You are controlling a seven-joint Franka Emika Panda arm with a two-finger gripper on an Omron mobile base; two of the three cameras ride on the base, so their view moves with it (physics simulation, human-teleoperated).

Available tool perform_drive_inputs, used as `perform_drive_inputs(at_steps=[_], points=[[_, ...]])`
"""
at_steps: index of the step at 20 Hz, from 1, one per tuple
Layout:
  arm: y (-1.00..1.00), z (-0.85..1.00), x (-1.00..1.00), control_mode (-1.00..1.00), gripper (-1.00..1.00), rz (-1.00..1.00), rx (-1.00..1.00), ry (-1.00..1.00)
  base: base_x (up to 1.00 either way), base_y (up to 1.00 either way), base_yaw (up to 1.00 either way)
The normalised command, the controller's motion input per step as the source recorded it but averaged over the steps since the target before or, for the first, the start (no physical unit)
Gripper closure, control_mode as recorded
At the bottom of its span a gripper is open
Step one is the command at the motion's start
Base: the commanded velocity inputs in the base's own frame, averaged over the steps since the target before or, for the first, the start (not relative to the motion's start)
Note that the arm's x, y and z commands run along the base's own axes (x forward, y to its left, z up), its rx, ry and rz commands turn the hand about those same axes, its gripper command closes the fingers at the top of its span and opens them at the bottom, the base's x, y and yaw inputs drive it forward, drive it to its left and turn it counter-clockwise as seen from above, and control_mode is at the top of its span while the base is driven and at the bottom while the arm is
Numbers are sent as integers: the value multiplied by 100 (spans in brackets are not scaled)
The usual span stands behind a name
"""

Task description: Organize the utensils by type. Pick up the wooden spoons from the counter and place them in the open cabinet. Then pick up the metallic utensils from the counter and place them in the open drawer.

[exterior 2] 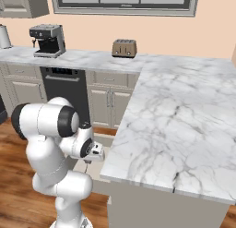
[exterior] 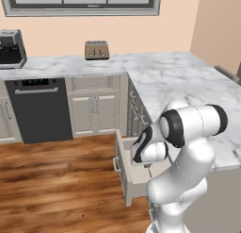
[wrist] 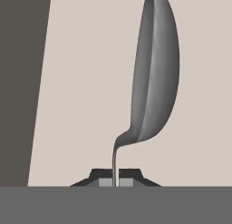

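1. The gripper [wrist: 115, 180] is pinched tight on the thin handle of a grey metal spoon [wrist: 154, 78] — the bowl sticks out past the tips.
2. The hand hangs over the open drawer [exterior: 123, 173], pulled out under the counter [exterior: 188, 90] edge — pale drawer floor lies behind the spoon.

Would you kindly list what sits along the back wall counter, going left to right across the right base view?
Kettle → coffee machine → toaster, all on the marble counter.
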Motion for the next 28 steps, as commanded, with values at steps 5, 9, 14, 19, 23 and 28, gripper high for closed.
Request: perform_drive_inputs(at_steps=[5, 9, 14, 19, 23, 28], points=[[0, -18, 8, -100, 100, 0, 0, 0, 0, 0, 0], [0, -16, 11, -100, 100, 0, 0, 0, 0, 0, 0], [3, -20, 16, -100, 100, 0, 0, 0, 0, 0, 0], [2, -23, 17, -100, 100, 0, 0, 0, 0, 0, 0], [0, -17, 11, -100, 100, 0, 0, 0, 0, 0, 0], [1, -12, 10, -100, 100, 0, 0, 0, 0, 0, 0]])
